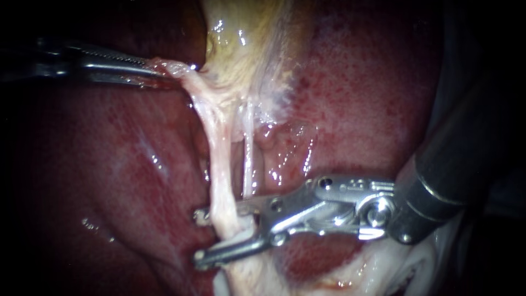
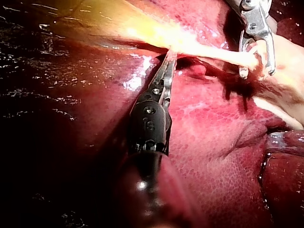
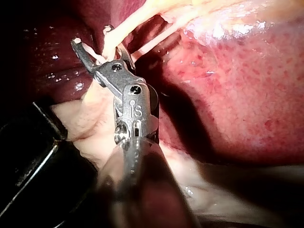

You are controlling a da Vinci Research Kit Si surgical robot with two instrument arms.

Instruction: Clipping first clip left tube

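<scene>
Near the lower middle of the endoscope view, the left tube (image 1: pixel 220 164) is seen between the two jaws of the right instrument (image 1: pixel 199 235). The tool of this instrument is apart. A clear gap is shown between its jaws, with one jaw on each side of the tube, and the tube is not squeezed by them. Whether a clip is carried inside the jaws cannot be told. The dark shaft is seen entering from the right side and is joined to a shiny metal wrist.

The left tube is a pale, thick strand. It is stretched from the pale tissue (image 1: pixel 181 77) below the yellowish gallbladder (image 1: pixel 241 44) down past the jaws. A thinner tube (image 1: pixel 247 164) is seen just beside it, on its right, and it reaches down to the upper jaw of the right instrument.

The left instrument (image 1: pixel 156 71) is seen entering from the left. Its tool is clamped on the pale tissue at the upper end of the strands, and the tissue is stretched towards it. The wet, dark red liver (image 1: pixel 109 164) is seen around and behind all of this.

From the right wrist view, the left tube is seen crossing the gap of the open jaws. From the left wrist view, the slim jaws are seen closed on the pale tissue, with the right instrument ahead of them. Small stamped marks (image 3: pixel 134 110) are seen on the metal wrists of both instruments.
</scene>
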